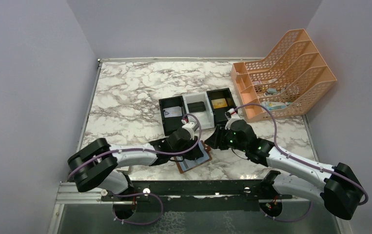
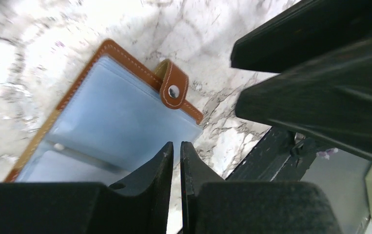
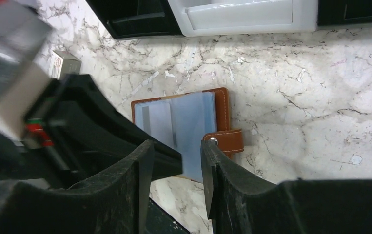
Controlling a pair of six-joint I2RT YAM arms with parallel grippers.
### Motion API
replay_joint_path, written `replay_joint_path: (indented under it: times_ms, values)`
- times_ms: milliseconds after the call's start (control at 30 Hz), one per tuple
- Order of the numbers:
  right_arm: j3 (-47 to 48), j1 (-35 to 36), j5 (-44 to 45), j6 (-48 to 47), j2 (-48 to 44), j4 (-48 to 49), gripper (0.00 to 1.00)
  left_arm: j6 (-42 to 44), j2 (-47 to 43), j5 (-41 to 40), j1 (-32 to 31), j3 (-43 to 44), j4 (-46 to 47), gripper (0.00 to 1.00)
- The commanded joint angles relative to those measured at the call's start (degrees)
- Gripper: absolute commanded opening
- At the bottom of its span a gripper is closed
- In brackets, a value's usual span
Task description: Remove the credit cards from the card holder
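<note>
The card holder (image 1: 194, 161) lies open on the marble near the front edge, a brown leather wallet (image 2: 110, 112) with pale blue pockets and a snap tab (image 2: 174, 90). The credit cards show only as pale shapes inside the pockets (image 3: 149, 119); one has a grey stripe. My left gripper (image 2: 176, 145) hovers over the holder's near right corner, its jaws almost together with only marble showing in the slit. My right gripper (image 3: 176, 144) hangs just right of the holder (image 3: 188, 122), open, with nothing between its fingers. In the top view the two grippers (image 1: 197, 151) (image 1: 212, 139) nearly meet.
A black-and-white three-compartment tray (image 1: 197, 108) stands behind the holder, with a gold card (image 1: 218, 103) in its right bay. An orange file rack (image 1: 286, 73) fills the back right. A white box with a red mark (image 3: 64, 63) lies near the tray. The black front rail (image 1: 188, 187) is close.
</note>
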Motion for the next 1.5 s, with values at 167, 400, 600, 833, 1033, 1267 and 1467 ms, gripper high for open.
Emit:
replay_joint_path:
  times_ms: [167,400,600,833,1033,1267,1467]
  values:
    - [-0.58,-0.17,-7.32,-5.13,-1.0,6.38,0.46,1.69,-17.02,-19.57,1.13,0.7,-23.36,0.23]
    - [3.97,0.62,-11.86,-10.93,5.32,4.86,0.46,-9.67,-26.18,-30.33,2.25,-3.53,-35.44,0.51]
    - [8.61,7.28,-4.31,-13.71,10.61,0.85,0.47,-14.94,-37.49,-34.76,2.55,-7.34,-40.94,0.75]
    - [15.73,16.42,6.82,-13.34,20.79,-4.15,0.47,-16.18,-44.21,-38.46,2.81,-7.07,-48.29,0.84]
    - [21.25,19.81,10.27,-14.57,28.28,-6.99,0.51,-16.71,-44.32,-39.2,3.32,-6.47,-51.39,0.86]
    - [25.45,21.04,10.27,-16.58,34.49,-9.76,0.52,-13.78,-43.02,-36.43,5.7,-7.03,-49.83,0.9]
    - [27.68,21.7,11.08,-17.35,37.64,-11.63,0.53,-8.73,-40.02,-28.56,14.28,-7.58,-45.68,0.91]
